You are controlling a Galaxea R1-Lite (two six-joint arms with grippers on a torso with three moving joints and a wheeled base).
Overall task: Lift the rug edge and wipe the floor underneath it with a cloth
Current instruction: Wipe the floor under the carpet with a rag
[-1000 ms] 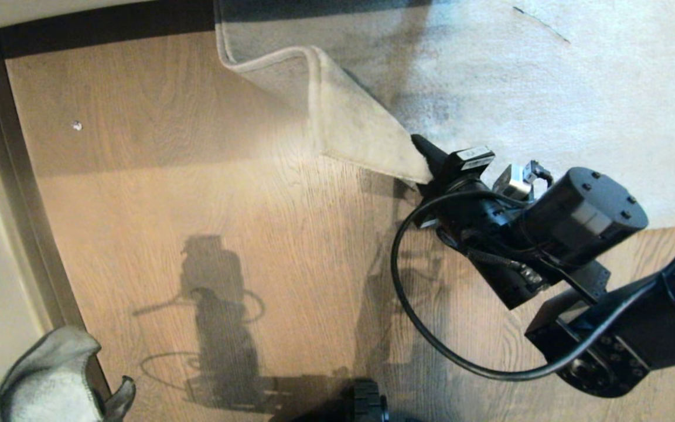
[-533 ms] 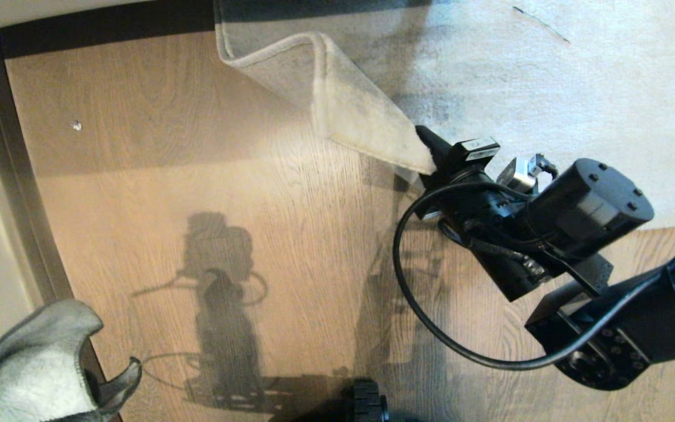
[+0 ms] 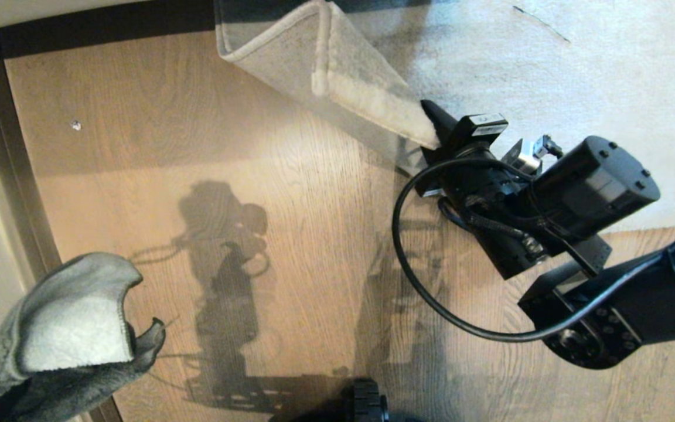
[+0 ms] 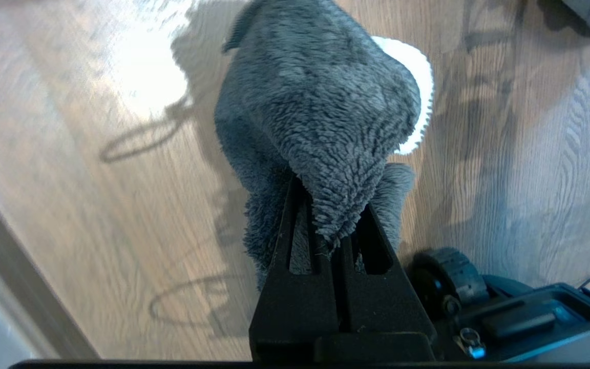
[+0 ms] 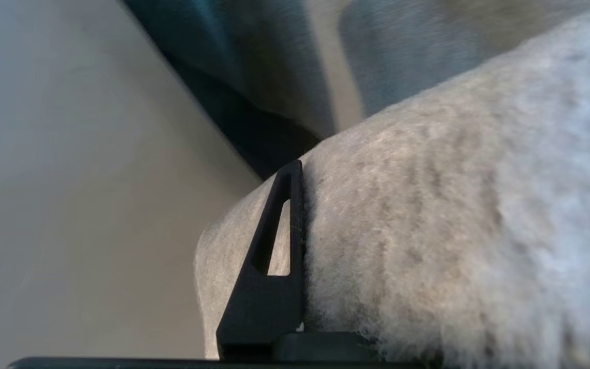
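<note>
Over the floor (image 3: 244,146), your right claw (image 3: 434,126) pinches rug edge (image 3: 367,94), folded up; left claw (image 4: 333,241) clamps cloth (image 3: 68,322) at lower left.

Head overhead, wrist views close, floor (image 3: 208,146) shared

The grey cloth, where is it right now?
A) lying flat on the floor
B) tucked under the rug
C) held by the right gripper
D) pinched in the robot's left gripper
D: the left wrist view shows the cloth bunched between the shut fingers of the left gripper, hanging above the floor, while the right gripper holds the rug edge up.
</note>
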